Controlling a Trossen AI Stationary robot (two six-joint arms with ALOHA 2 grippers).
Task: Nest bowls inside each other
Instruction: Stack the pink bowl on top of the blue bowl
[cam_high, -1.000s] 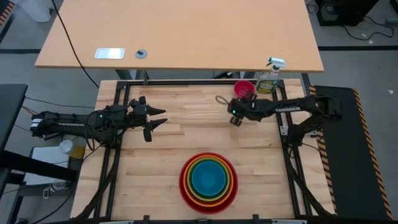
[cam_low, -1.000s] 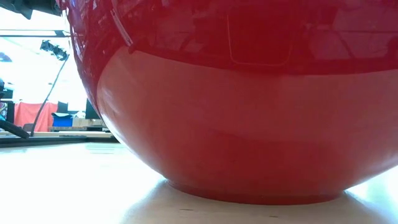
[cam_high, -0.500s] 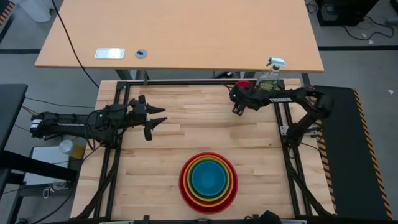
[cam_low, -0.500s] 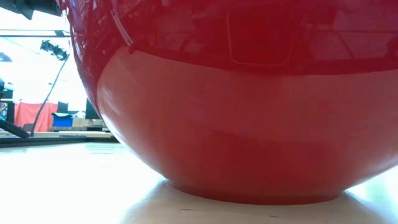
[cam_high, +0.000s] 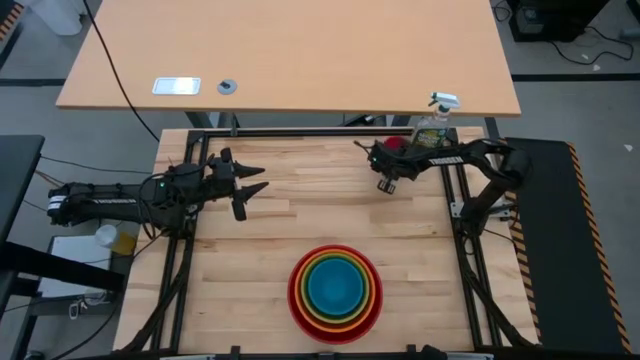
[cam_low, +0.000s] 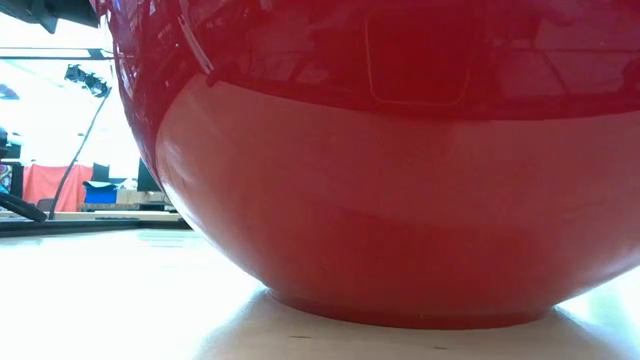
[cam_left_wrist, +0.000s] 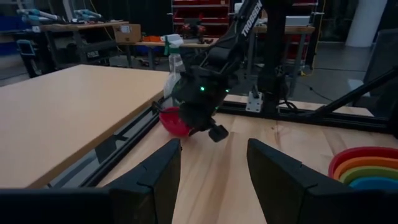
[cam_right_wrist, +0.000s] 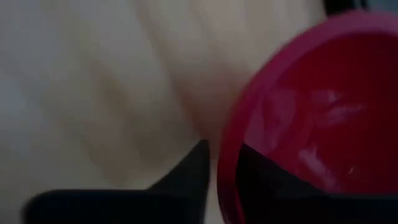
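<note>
Four bowls sit nested near the table's front edge: red (cam_high: 296, 300) outermost, then orange, lime green and blue (cam_high: 335, 287). The red bowl's wall (cam_low: 380, 200) fills the low view. The small pink bowl (cam_high: 399, 143) stands at the far right, mostly hidden under my right gripper (cam_high: 386, 155), which is shut on its rim. From the left wrist view it shows as (cam_left_wrist: 174, 122), below that arm. My left gripper (cam_high: 256, 179) hovers open at the left, pointing level toward the right, with nothing between its fingers (cam_left_wrist: 155, 180). My right gripper (cam_right_wrist: 224, 180) has the pink bowl's rim (cam_right_wrist: 227, 155) between its fingers, one finger (cam_right_wrist: 193, 174) outside the wall and one (cam_right_wrist: 273, 186) inside the hollow. The fingers slant down from above. The bowl is still low at the table's far edge (cam_left_wrist: 177, 127).
A green spray bottle (cam_high: 435, 125) with a white trigger stands just right of the pink bowl at the far right corner. A black frame rail (cam_high: 300, 131) runs along the table's far edge. Bare wood lies between the two arms and the nested stack.
My right gripper has swung toward the table's far edge and come down over the pink bowl, which now shows only as a sliver beside it. The nested stack has kept its place.
</note>
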